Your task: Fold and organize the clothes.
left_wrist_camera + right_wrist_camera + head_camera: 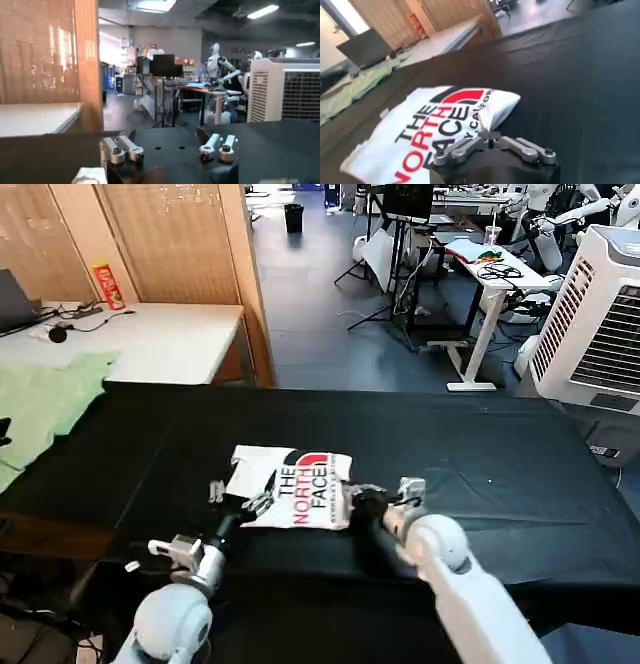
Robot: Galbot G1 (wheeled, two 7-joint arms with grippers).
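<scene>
While both my arms reached in over the black table, the folded white T-shirt lay flat near the table's middle, logo side up, "THE NORTH FACE" lettering and the red arc showing. My left gripper sat at the shirt's near-left corner, touching or just beside the cloth; whether it was clamped or released I could not tell, though in the left wrist view its linkages stood spread wide above the dark surface. My right gripper was at the shirt's right edge. Seen from the right wrist, its fingertips met at a point on the printed cloth, pinched closed on the shirt's edge. A pale green garment lay well apart at the far left, draped from the white table.
</scene>
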